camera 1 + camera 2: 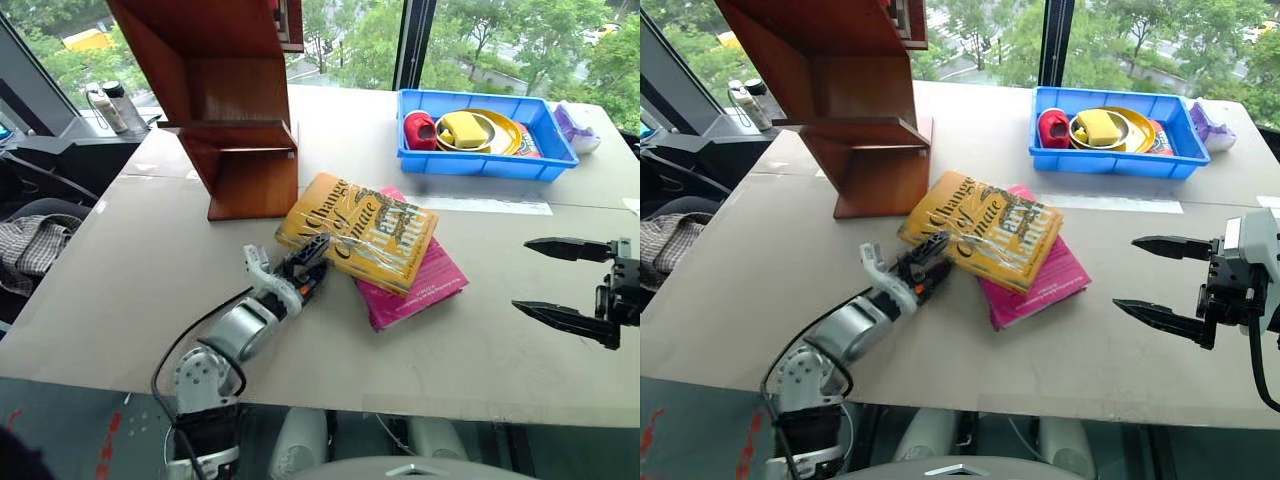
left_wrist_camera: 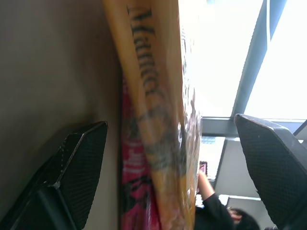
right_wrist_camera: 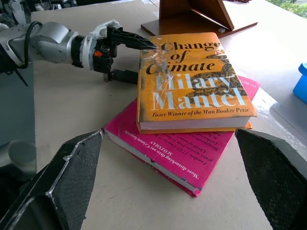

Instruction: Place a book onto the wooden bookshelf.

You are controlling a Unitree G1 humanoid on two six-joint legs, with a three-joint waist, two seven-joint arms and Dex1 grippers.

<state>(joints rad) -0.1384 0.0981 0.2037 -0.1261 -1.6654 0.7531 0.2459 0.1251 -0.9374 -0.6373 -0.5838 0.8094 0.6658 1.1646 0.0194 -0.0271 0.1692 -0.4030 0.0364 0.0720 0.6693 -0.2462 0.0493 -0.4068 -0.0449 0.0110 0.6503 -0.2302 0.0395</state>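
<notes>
The step in hand is judged to be the pick-up of the thick yellow hardcover book (image 1: 357, 232) with black title lettering and a glossy wrapped jacket; nothing has yet been carried to the tall reddish-brown polished wooden bookshelf (image 1: 222, 105), which is seen at the far left part of the grey table (image 1: 120, 290), close to its far edge. The yellow book is found near the middle of the table, lying flat and askew on a thinner magenta-pink book (image 1: 420, 285), its near-left corner pointing toward the left gripper (image 1: 305, 267).

The left arm is stretched low over the table from the near edge, its gripper held about level and turned on its side. Its jaws are spread wide, one black finger (image 3: 132, 39) laid over the cover at the spine-side corner and the other seen below, beside the spine; in the left wrist view the spine is framed between the two fingers. No grip is yet made.

The right gripper (image 1: 562, 282) is held above the right part of the table, well apart from both books, its jaws gaping and holding nothing.

Next, a closing of the left jaws on the yellow cover and pages alone is called for, with the pink book left behind; the slick jacket may let it slip.
</notes>
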